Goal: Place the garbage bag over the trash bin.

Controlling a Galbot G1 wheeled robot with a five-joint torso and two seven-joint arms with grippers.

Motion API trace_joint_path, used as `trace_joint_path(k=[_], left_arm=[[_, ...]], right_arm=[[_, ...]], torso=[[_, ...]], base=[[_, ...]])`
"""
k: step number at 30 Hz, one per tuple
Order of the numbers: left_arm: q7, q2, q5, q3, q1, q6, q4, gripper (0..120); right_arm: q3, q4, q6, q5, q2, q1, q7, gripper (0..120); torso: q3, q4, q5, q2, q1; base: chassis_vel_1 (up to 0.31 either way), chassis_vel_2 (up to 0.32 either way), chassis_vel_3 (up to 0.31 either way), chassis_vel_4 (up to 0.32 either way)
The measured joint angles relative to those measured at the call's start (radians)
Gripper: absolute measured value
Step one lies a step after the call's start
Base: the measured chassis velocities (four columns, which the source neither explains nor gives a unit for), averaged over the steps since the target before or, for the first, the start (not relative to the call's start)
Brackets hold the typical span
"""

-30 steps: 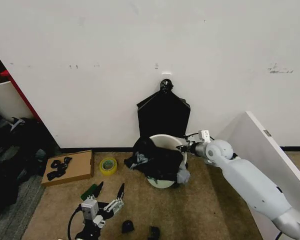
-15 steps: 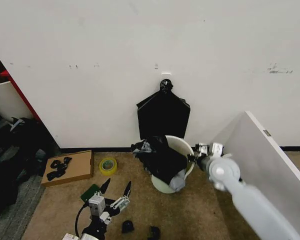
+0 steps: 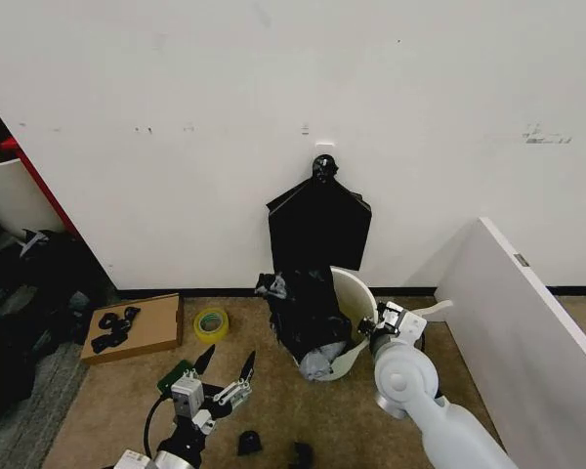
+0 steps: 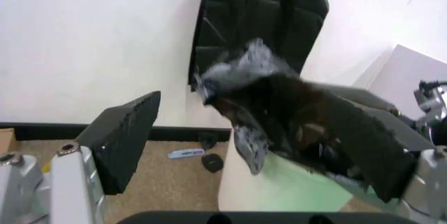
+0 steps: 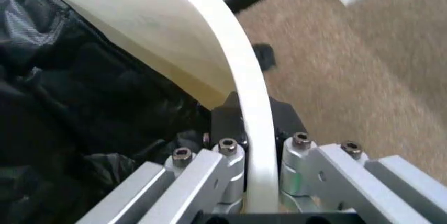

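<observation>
Head view: the bin [image 3: 356, 313] stands on the brown carpet close to the white wall, its mouth facing up. The bag [image 3: 308, 311] hangs over the bin's left side and ends above the carpet, with grey glossy folds at its lower end. The right gripper [image 3: 379, 327] sits at the bin's rim on the right side, its fingers pinching the rim. The left gripper [image 3: 225, 369] hovers high over the carpet, well apart from the bin, fingers spread. A flat black bundle [image 3: 319, 225] with a top knot hangs on the wall just behind the bin. A yellow tape roll [image 3: 211, 323] and a cardboard box [image 3: 137, 327] lie on the carpet to the left, near the wall. A white panel [image 3: 527, 332] leans at the right. No legible writing on any of these.

Left wrist view: the left gripper's fingers [image 4: 125, 135] are apart with nothing between them. Beyond them the bin [image 4: 279, 185] shows its pale side, the bag [image 4: 293, 124] draped across its top. The bundle [image 4: 258, 20] hangs on the wall behind. A small white and blue item [image 4: 186, 154] lies on the carpet by the baseboard; its print is too blurred to read.

Right wrist view: the right gripper [image 5: 246, 169] is clamped on the bin's rim [image 5: 248, 103], one finger on each side. The bag [image 5: 77, 109] lies inside the bin next to the inner finger.
</observation>
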Motion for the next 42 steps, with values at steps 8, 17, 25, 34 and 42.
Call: trace_joint_path(k=[8,17,25,34,42], left_arm=[[-0.002,-0.002,-0.007,-0.014,0.012,-0.001,0.0,93],[-0.002,-0.004,-0.007,-0.018,0.016,-0.003,-0.004,93],[-0.002,-0.007,-0.006,-0.015,0.017,-0.004,-0.004,93],[-0.001,-0.011,-0.007,-0.008,0.013,-0.005,-0.002,93],[-0.001,-0.001,-0.008,-0.001,0.007,-0.005,0.002,93]], right_arm=[[-0.02,-0.045,0.062,-0.047,0.049,-0.031,-0.058,2],[-0.044,-0.095,0.092,-0.125,0.077,-0.056,-0.122,2],[-0.045,-0.087,0.094,-0.147,0.065,-0.078,-0.175,5],[-0.045,-0.037,0.092,-0.198,0.05,-0.121,-0.2,38],[-0.013,0.028,0.108,-0.373,0.019,-0.194,-0.236,68]], torso=[[0.0,0.0,-0.0001,0.0,0.0],[0.0,-0.0001,-0.0001,0.0,0.0],[0.0,-0.0002,-0.0001,0.0,0.0],[0.0,0.0,0.0001,0.0,0.0],[0.0,-0.0001,0.0002,0.0,0.0]], base=[[0.0,0.0,0.0,0.0],[0.0,0.0,0.0,0.0],[0.0,0.0,0.0,0.0],[0.0,0.0,0.0,0.0],[0.0,0.0,0.0,0.0]])
